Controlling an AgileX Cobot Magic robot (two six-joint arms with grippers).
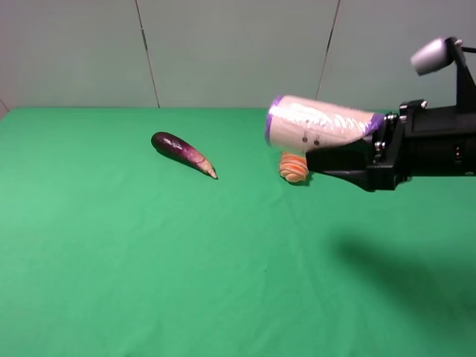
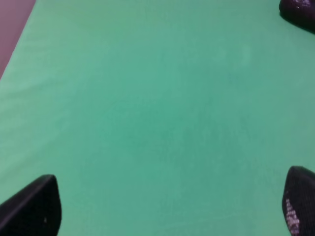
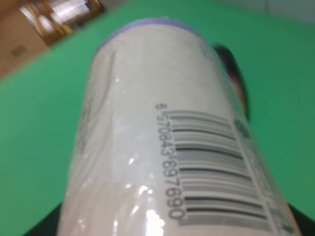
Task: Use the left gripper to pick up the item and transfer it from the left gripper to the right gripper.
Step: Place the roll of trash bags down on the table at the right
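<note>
Above green cloth [image 1: 149, 260], cream purple-ended can [image 1: 320, 123]

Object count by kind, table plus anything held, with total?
can: 1
eggplant: 1
orange-striped bread roll: 1
Total: 3

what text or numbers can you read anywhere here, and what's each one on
"6 970843 897690": printed along the barcode on the can, right wrist view.
Small print beside the barcode: too blurred to read.
Black marks on the can in the exterior high view: too small to read.
</note>
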